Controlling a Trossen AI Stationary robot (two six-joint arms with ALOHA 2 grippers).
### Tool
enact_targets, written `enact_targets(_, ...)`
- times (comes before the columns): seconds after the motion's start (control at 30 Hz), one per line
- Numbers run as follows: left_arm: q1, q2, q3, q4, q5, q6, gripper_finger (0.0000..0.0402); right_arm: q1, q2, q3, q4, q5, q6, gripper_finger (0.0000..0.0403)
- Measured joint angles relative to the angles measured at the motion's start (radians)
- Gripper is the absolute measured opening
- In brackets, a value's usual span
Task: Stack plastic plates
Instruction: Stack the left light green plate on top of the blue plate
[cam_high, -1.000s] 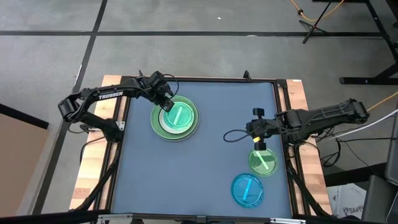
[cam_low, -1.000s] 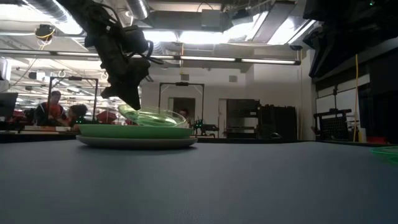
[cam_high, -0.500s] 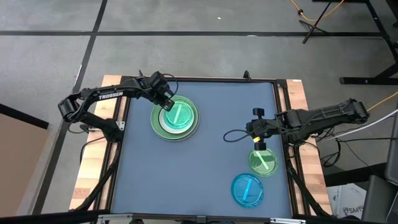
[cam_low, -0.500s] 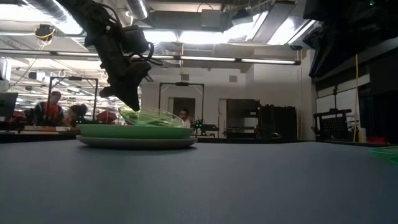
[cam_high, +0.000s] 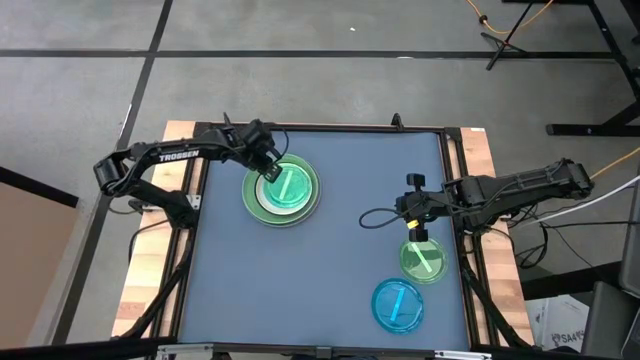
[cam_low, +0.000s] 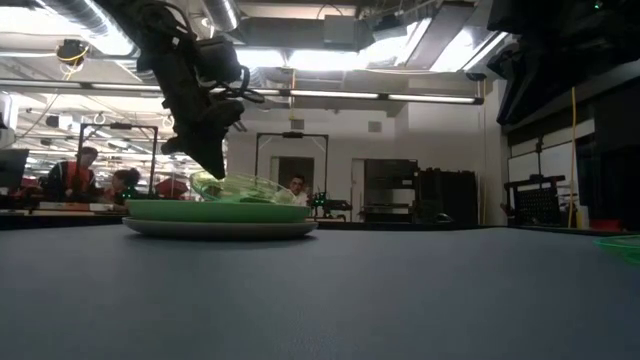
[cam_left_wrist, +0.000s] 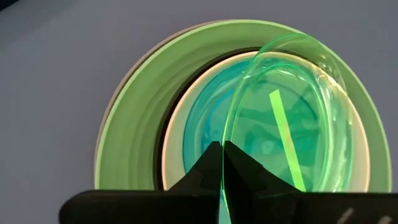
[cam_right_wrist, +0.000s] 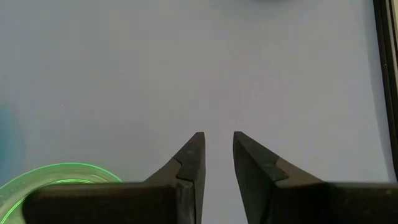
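Note:
A stack stands on the table's far left: large grey plate, light green plate, black plate, white plate, translucent blue plate. On top lies a translucent green plate, with my left gripper shut on it. My right gripper hovers open at the right side, just beyond a second translucent green plate. A translucent blue plate lies flat near the near-right corner. My left gripper pinches the translucent green plate's rim between its two fingers, on the plate's far-left side. The fingers slant down from the table's far-left. The plate is tilted: the held side stays raised, and the opposite side rests inside the stack on the blue plate.
A black cable loops in the air beside the right gripper. Bare blue mat fills the middle and near left. Wooden strips border the mat on both sides. People sit in the room beyond the far edge.
My left gripper has stayed in place over the stack, still shut on the translucent green plate. The plate has stayed tilted as it was, its free side settled into the stack. The right arm has kept still.

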Motion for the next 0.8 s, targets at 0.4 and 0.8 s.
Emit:
enact_targets(0.4, -0.007, 0.0, 0.0, 0.0, -0.018, 0.0, 0.0, 0.0, 0.0, 0.0, 0.0, 0.0, 0.0, 0.0073)
enact_targets(0.8, -0.009, 0.0, 0.0, -0.023, -0.003, 0.001, 0.007, 0.0, 0.0, 0.0, 0.0, 0.0, 0.0, 0.0073)
